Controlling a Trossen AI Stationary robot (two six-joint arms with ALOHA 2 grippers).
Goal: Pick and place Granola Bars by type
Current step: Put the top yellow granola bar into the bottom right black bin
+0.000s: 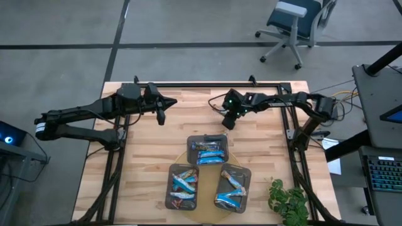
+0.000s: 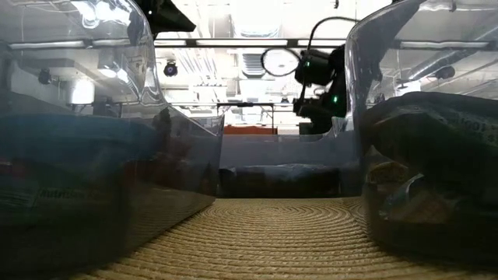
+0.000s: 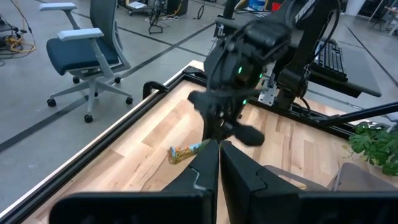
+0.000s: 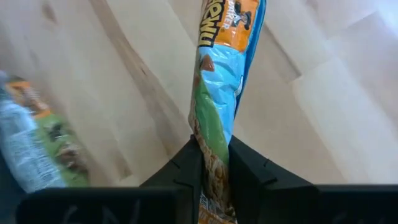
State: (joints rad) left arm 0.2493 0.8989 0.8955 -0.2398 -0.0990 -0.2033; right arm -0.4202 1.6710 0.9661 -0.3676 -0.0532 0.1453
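Note:
My right gripper (image 4: 214, 149) is shut on a granola bar (image 4: 224, 68) with a blue, green and orange wrapper, over the bare wood beyond the trays (image 1: 228, 122). A second bar (image 4: 31, 146) lies in a tray beside it, and the held one also shows in the left wrist view (image 3: 186, 151). Three dark trays (image 1: 208, 139) hold several bars, mostly blue, on a round woven mat (image 1: 207, 169). My left gripper (image 3: 219, 155) hangs shut and empty above the table's far left part (image 1: 162, 117). My right gripper pinches the bar between its two fingers at one end of the wrapper (image 4: 214, 140). The fingers slant down from above and lie along the bar, which sticks out past the fingertips. Whether the bar's far end (image 4: 231, 15) is clear of the table I cannot tell.
The trays' clear walls (image 2: 179, 148) fill the low view's sides. A black frame rail (image 1: 213, 85) runs along the far edge. A potted plant (image 1: 289, 201) stands at the near right corner. Bare wood lies between the two grippers.

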